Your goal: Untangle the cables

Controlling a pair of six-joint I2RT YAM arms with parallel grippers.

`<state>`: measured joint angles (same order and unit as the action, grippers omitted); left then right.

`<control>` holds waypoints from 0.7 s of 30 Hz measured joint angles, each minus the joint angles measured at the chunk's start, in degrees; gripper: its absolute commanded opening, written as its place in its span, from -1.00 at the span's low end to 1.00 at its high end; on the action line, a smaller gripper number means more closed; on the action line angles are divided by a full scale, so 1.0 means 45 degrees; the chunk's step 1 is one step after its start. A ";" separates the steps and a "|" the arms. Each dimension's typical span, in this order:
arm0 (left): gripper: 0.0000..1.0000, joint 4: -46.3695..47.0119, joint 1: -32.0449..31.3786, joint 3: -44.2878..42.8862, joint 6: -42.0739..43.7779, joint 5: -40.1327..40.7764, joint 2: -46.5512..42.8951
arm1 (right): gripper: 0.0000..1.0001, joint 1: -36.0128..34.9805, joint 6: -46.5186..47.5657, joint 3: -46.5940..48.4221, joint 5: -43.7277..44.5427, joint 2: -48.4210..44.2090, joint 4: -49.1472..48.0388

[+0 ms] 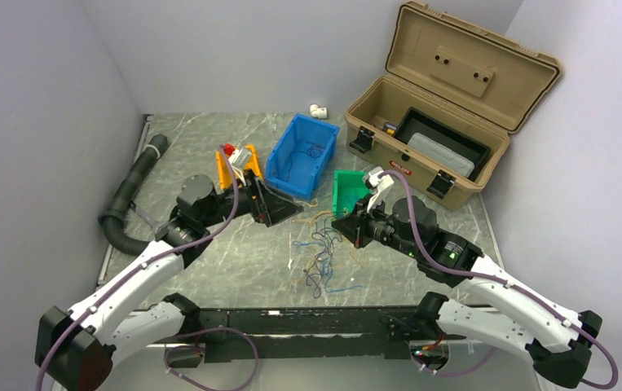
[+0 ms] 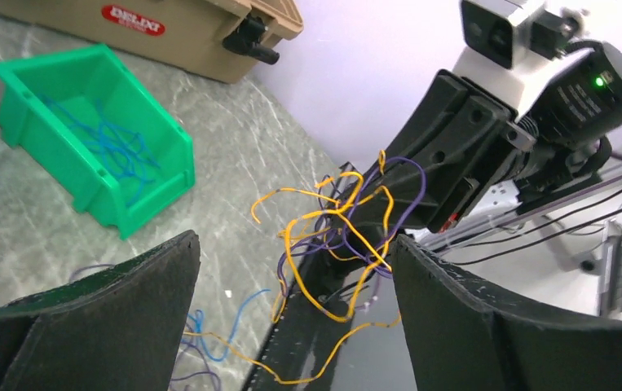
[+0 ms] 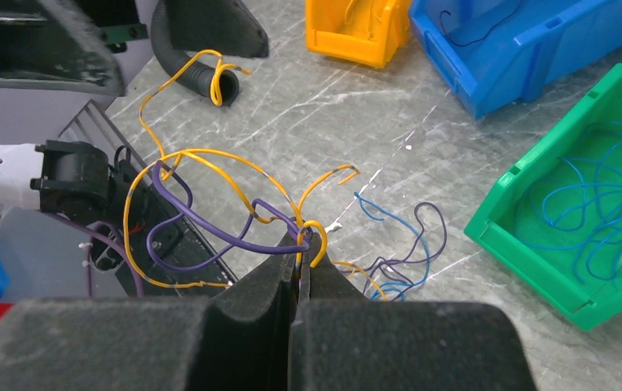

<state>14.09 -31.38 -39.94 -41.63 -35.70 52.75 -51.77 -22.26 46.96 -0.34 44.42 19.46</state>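
The grey marbled bench [image 1: 234,261] holds a tan toolbox [image 1: 421,155] with its lid up at the far right. Nearer the middle stand a blue bin [image 1: 291,163], a green bin [image 1: 341,194] and an orange bin [image 1: 224,169]. Some loose blue wires [image 3: 601,204] lie curled in the green bin.

The cables [image 1: 324,252] are a loose tangle of thin strands in blue, purple and yellow-orange. They sit near the middle of the bench, between my two arms. Part of the tangle lies flat on the stone, and part is lifted off it.

My right hand [image 3: 301,244] is clamped tight on yellow-orange and purple strands. These loop out from my fingertips into the air, with blue and purple ones trailing below.

My left hand [image 2: 291,252] faces it from across the tangle, spread wide. In its own view the raised bunch hangs between my two fingers, and neither finger touches it.
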 measured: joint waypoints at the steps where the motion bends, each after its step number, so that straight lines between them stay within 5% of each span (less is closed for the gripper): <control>1: 0.73 0.0185 -0.0005 0.0019 -0.0457 -0.0039 0.0248 | -1.00 0.0000 0.0010 0.0000 0.0000 0.0000 0.0000; 5: 0.57 0.1583 -0.0194 0.0622 -0.2482 -0.0160 0.1180 | -1.00 0.0000 0.0049 0.0000 0.0005 -0.0005 -0.0005; 8: 0.21 0.2584 -0.0515 0.1073 -0.3706 -0.0253 0.1729 | -1.00 0.0000 0.0053 0.0000 0.0010 -0.0005 -0.0005; 11: -0.81 0.3541 -0.0894 0.1156 -0.4658 -0.0384 0.2297 | -1.00 0.0000 0.0058 0.0000 0.0010 -0.0029 -0.0005; 12: -1.00 0.3915 -0.1001 0.1156 -0.4877 -0.0442 0.2448 | -1.00 0.0000 0.0058 0.0000 0.0015 -0.0049 0.0000; 16: -1.00 0.4930 -0.1209 0.1141 -0.5100 -0.0758 0.2735 | -0.31 0.0000 0.0083 -0.0005 0.0141 -0.0170 -0.0005; 19: -1.00 0.4245 -0.1219 0.0831 -0.4507 -0.0772 0.2628 | -0.25 0.0000 0.0233 -0.0083 0.0180 -0.0272 -0.0049; 21: -1.00 0.3220 -0.1219 0.0427 -0.3852 -0.0651 0.2341 | -0.46 0.0000 0.0311 -0.0282 0.0102 -0.0335 -0.0151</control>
<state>28.58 -36.86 -38.02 -58.96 -38.63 63.29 -51.77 -20.86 45.69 0.12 42.92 18.79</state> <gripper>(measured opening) 0.011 0.373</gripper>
